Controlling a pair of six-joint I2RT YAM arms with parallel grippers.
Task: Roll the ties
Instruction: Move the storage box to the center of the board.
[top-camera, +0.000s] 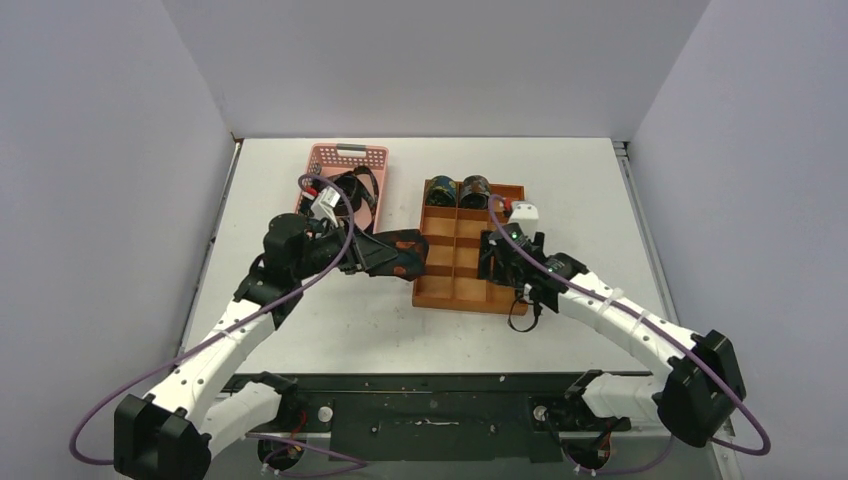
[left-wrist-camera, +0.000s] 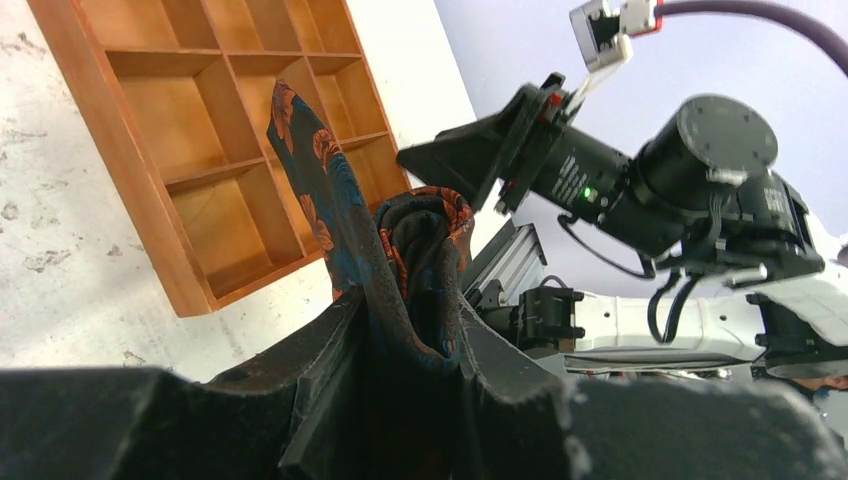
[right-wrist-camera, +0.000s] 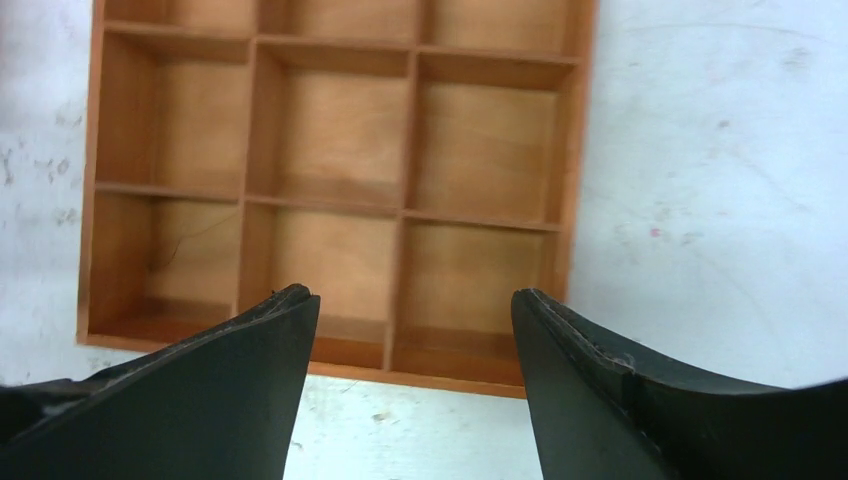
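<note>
My left gripper (top-camera: 392, 254) is shut on a loosely rolled dark tie (top-camera: 405, 243) with orange-red motifs and holds it above the table, just left of the orange compartment tray (top-camera: 446, 293). In the left wrist view the roll (left-wrist-camera: 425, 235) sits between my fingers (left-wrist-camera: 320, 350), with a loose tail end (left-wrist-camera: 300, 140) sticking up. Two rolled ties (top-camera: 441, 190) (top-camera: 474, 190) stand in the tray's two far compartments. More dark ties (top-camera: 358, 192) lie in the pink basket (top-camera: 345, 155). My right gripper (top-camera: 493, 262) is open and empty over the tray's near right part (right-wrist-camera: 330, 230).
The tray's other compartments (right-wrist-camera: 480, 150) show bare wood. The right arm's gripper (left-wrist-camera: 470, 165) hangs close to the right of the held tie. The basket stands behind my left gripper. Walls enclose the table on three sides.
</note>
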